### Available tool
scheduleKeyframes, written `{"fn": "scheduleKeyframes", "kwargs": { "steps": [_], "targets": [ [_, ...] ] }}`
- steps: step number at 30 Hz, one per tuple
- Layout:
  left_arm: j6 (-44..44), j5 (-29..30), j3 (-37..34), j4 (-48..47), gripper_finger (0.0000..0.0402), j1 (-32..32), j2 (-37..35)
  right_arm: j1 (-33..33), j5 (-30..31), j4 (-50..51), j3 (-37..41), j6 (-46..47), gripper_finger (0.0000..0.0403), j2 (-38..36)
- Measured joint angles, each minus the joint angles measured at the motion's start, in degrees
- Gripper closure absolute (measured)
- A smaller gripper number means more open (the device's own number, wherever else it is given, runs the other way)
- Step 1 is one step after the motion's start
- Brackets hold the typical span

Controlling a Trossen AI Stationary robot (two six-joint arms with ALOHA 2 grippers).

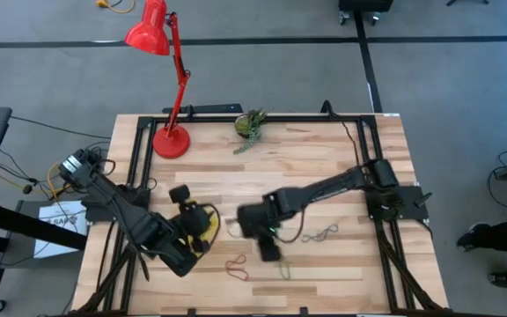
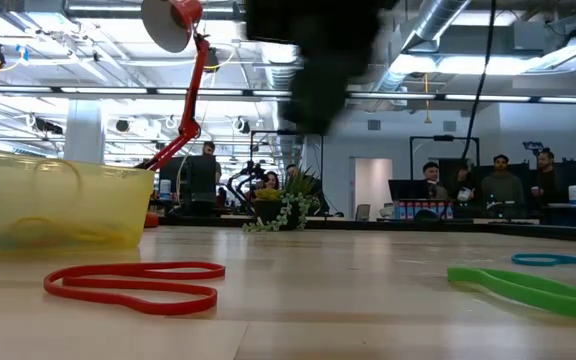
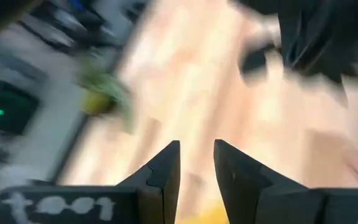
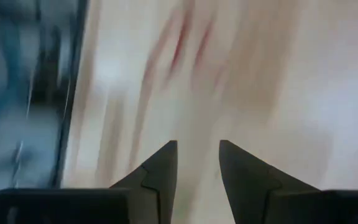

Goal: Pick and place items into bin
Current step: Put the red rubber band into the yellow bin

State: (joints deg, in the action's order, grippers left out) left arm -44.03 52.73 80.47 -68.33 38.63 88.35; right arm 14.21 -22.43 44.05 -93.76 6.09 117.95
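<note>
Two pincers, both spread and empty: the left pincer (image 1: 202, 220) hangs over the bin (image 1: 202, 236) at lower left, while the right pincer (image 1: 271, 250) hovers low centre above loose bands (image 1: 237, 267) on the bench (image 1: 324, 176), likely lining up a pick.

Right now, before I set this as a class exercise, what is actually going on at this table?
Two dark robot arms are clearing loose rubber bands off a wooden table into a small translucent yellow plastic bin. The left gripper hangs over the bin, fingers slightly apart and empty. The right gripper, also open and empty, is above the table's middle. A red rubber-band loop and a green rubber-band loop lie on the wood outside the bin.
</note>
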Motion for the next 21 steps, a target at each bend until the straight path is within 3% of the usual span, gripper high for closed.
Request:
{"fn": "scheduleKeyframes", "kwargs": {
  "steps": [4,8,11,14,17,21],
  "targets": [
    [6.83,-9.82,-0.04,8.25,0.0313,0.04,3.39,5.56,2.19,13.99,0.42,1.91,0.0295,-0.54],
    [12.47,-14.34,-0.07,18.0,0.0313,-0.74,8.94,11.3,8.35,18.75,0.37,7.83,0.0295,-0.79],
    [13.24,-18.07,-0.11,22.27,0.0313,-2.48,12.88,15.09,13.31,22.06,0.35,10.36,0.0296,-0.77],
    [10.93,-25.85,-0.09,25.34,0.0313,-4.71,15.66,18.35,18.83,27.48,0.41,10.53,0.0296,-1.84],
    [9.11,-30.66,-0.09,27.41,0.0313,-6.17,19.16,21.11,24.65,29.84,0.39,11.63,0.0296,-3.85],
    [10.11,-38.81,-0.09,29.84,0.0313,-7.51,24.25,23.33,27.34,24.98,2.21,13.0,0.0296,-8.7]
  ]
}}
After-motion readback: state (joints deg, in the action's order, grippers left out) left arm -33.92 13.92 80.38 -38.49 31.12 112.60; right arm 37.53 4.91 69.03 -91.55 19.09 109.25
